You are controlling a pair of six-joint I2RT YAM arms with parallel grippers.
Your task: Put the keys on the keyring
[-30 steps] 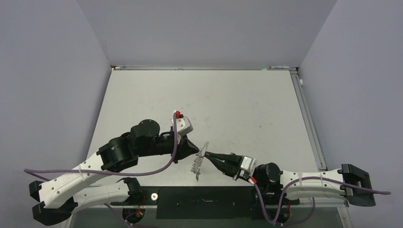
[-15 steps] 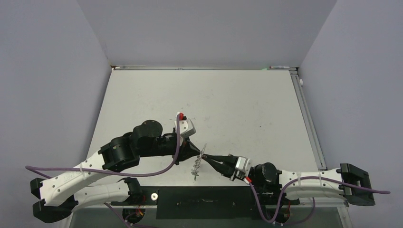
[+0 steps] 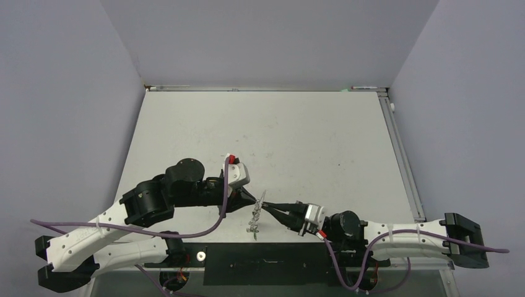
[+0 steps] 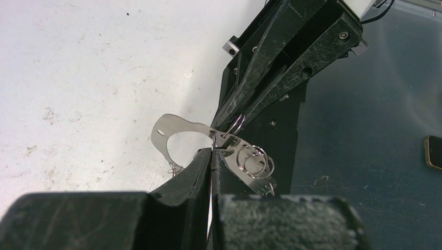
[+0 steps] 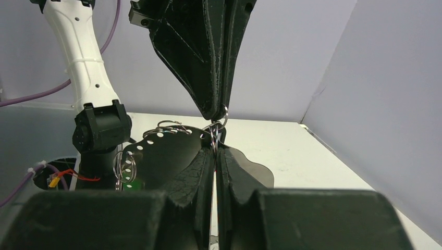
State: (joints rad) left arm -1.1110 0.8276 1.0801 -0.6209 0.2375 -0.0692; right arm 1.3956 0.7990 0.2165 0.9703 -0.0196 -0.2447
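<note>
The keyring point(image 3: 255, 216) hangs well above the table's near edge, stretched between the two grippers. In the left wrist view it shows a curved pale metal strap point(image 4: 176, 126) and two silver rings point(image 4: 253, 159). My left gripper point(image 4: 212, 151) is shut on a thin ring at the strap's edge. My right gripper point(image 5: 215, 149) is shut on another small ring point(image 5: 223, 115), tip to tip with the left fingers point(image 5: 208, 67). The right wrist view shows the strap point(image 5: 167, 151) in shadow with a row of holes, hanging rings point(image 5: 124, 164) and a small green piece point(image 5: 134, 184). No keys can be made out.
The white table point(image 3: 278, 136) is walled by grey panels on three sides. A black strip point(image 3: 266, 263) runs along the near edge under the keyring. Purple cables point(image 3: 204, 230) loop from both arms. The right arm's fingers point(image 4: 271, 67) fill the left wrist view's upper middle.
Both grippers and the keyring between them have shifted slightly left and toward the near edge. The left arm has drawn back only slightly. Both grips stayed shut.
</note>
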